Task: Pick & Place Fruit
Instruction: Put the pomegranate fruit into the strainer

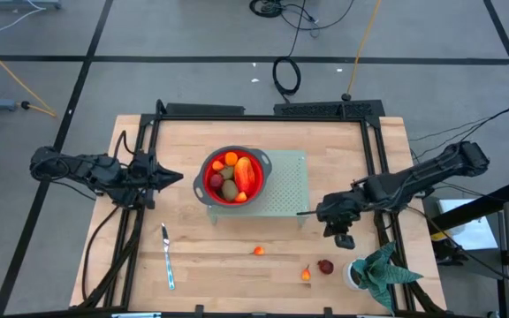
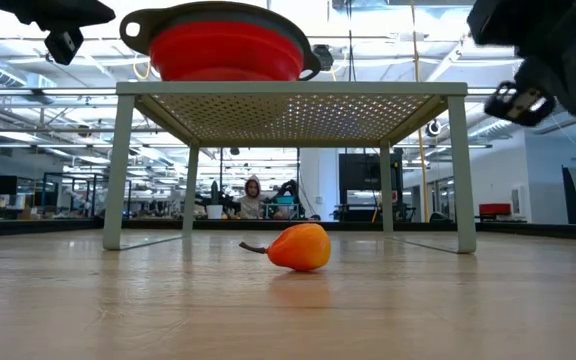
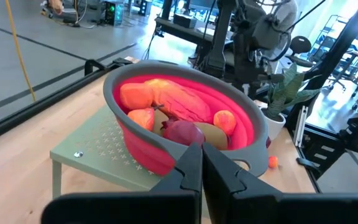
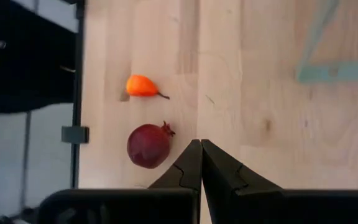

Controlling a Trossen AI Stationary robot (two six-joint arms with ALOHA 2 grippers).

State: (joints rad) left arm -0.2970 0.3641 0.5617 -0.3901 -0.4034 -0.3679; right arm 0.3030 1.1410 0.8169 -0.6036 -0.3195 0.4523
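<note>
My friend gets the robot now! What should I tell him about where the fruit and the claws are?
Left gripper: shut, empty, waiting beside the red bowl.
Right gripper: shut, empty, above the table just past the green stand's corner.
Done: several fruits are in the bowl, which sits on the stand.
Left on the table: a small orange fruit in front of the stand, an orange pear-shaped fruit and a dark red round fruit near the potted plant.
The knife lies on the left arm's side.
</note>
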